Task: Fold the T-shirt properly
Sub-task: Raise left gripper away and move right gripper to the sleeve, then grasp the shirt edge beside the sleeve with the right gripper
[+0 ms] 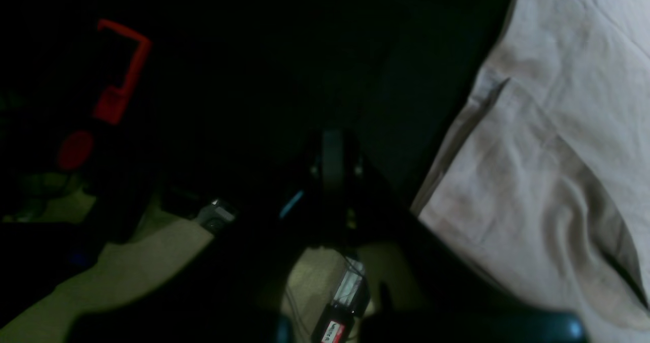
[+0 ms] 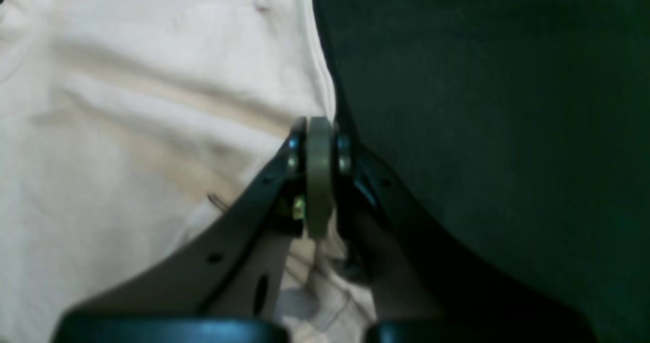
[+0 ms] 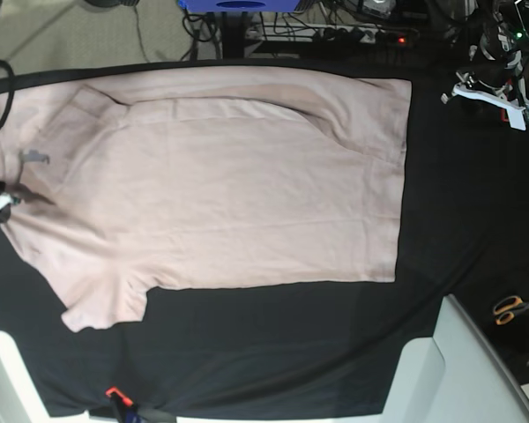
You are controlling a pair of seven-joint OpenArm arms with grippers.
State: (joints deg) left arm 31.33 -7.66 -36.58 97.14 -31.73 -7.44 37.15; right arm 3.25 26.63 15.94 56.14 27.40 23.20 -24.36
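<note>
The pale pink T-shirt (image 3: 229, 185) lies spread flat on the black cloth (image 3: 458, 203), with its sleeves toward the left of the base view and its hem toward the right. In the right wrist view my right gripper (image 2: 320, 129) is shut. Its tips sit right at the T-shirt's (image 2: 127, 129) edge, where the fabric meets the black cloth (image 2: 482, 104). Fabric is pinched between the pads. In the dim left wrist view my left gripper (image 1: 332, 145) is shut over dark cloth, apart from the T-shirt (image 1: 548, 145) on its right.
Orange-handled scissors (image 3: 513, 307) lie at the right edge of the cloth. My left gripper is at the back right, with cables and a power strip (image 3: 370, 35) behind the table. A red clamp (image 1: 124, 68) shows beyond the table edge. White panels (image 3: 441, 370) rise at the front corners.
</note>
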